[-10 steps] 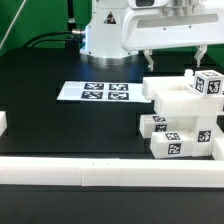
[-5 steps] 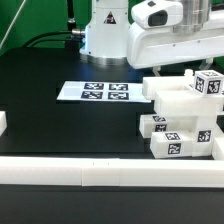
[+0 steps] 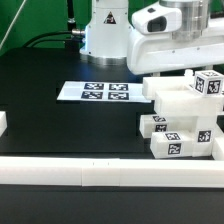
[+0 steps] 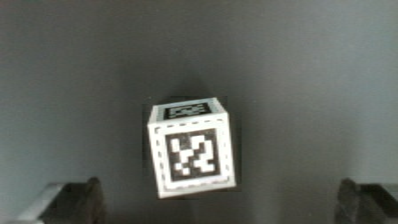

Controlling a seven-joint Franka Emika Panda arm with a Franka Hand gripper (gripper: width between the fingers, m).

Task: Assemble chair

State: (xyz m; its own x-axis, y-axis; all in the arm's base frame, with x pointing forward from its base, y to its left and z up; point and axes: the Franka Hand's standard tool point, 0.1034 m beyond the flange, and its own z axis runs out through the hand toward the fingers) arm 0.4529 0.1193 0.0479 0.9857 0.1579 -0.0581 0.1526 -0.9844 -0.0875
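Chair [image 3: 185, 115]: blocky matte-white pieces, square-tagged cube [image 4: 191, 146].

Chair parts [image 3: 182, 118]: chunky white plastic, matt, smooth faces, some with a printed black-and-white tag. Small tagged block [image 4: 192, 146] in the wrist view: same matt white.
Table [image 3: 70, 125]: black, matt, even.
Marker board [image 3: 94, 92]: thin, flat, white, paper-like, low sheen.
Near border rail [image 3: 90, 176]: white, matt.
Arm housing [image 3: 165, 30]: glossy white plastic, with highlights.
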